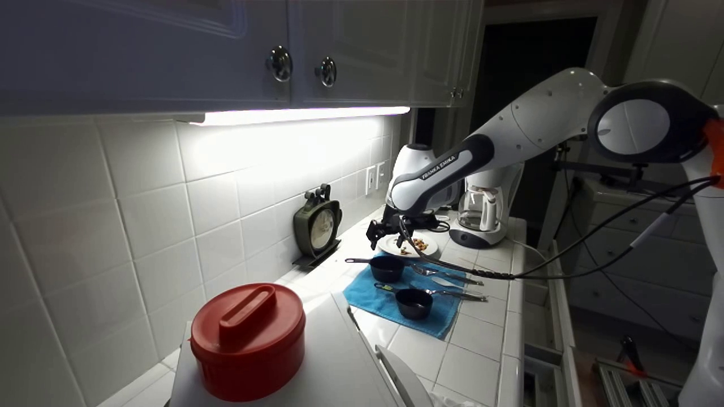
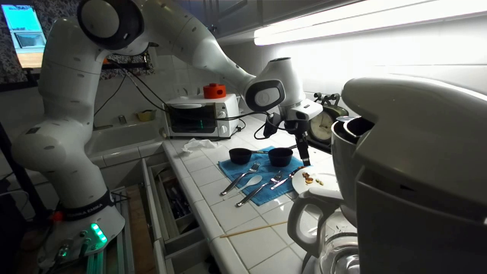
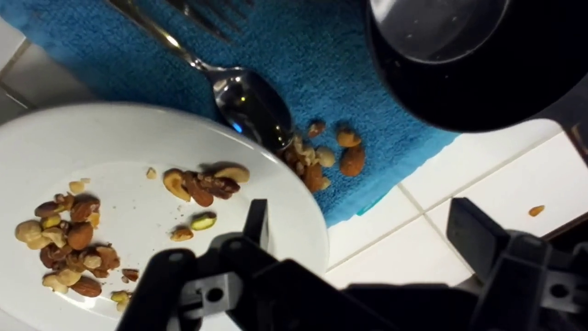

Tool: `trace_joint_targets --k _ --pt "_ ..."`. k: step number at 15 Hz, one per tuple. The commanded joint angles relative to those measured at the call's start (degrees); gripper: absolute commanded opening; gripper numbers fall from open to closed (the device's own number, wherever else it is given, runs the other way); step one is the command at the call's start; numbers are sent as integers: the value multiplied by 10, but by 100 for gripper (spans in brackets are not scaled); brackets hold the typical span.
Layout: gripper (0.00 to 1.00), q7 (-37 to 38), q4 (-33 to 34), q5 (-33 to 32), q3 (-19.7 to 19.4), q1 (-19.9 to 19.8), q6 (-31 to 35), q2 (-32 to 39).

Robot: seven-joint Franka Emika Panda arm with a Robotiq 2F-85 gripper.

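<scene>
Your black fingers (image 3: 475, 236), 1 pr.: wide apart, nothing held; tips nr. edge of glossy white plate (image 3: 124, 138), contact unclear.
Plate: on white-tiled bench (image 3: 390, 262), w/ mixed brown-and-tan nuts (image 3: 80, 236) in approx. two groups.
Sm. heap of loose nuts (image 3: 325, 156), 1: off plate, on blue terry towel (image 3: 321, 87), at tip of shiny metal spoon (image 3: 250, 101).
Round black pots (image 3: 482, 87), 2: on towel, nr. plate.
Status (judged): early. Done: you have fingers in position at plate. Left: any grasp; nuts lie split betw. plate & towel.
</scene>
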Motion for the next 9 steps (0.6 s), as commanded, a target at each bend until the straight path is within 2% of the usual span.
trace_joint_targets --k 1,3,6,7,9 --pt "100 28 32 25 0 0 -39 15" --pt "99 40 38 24 -1 1 -55 19" --pt "86 53 47 23 -1 2 -73 27" --pt "74 55 49 23 0 2 -76 29" --pt "62 60 54 23 0 3 -78 35"
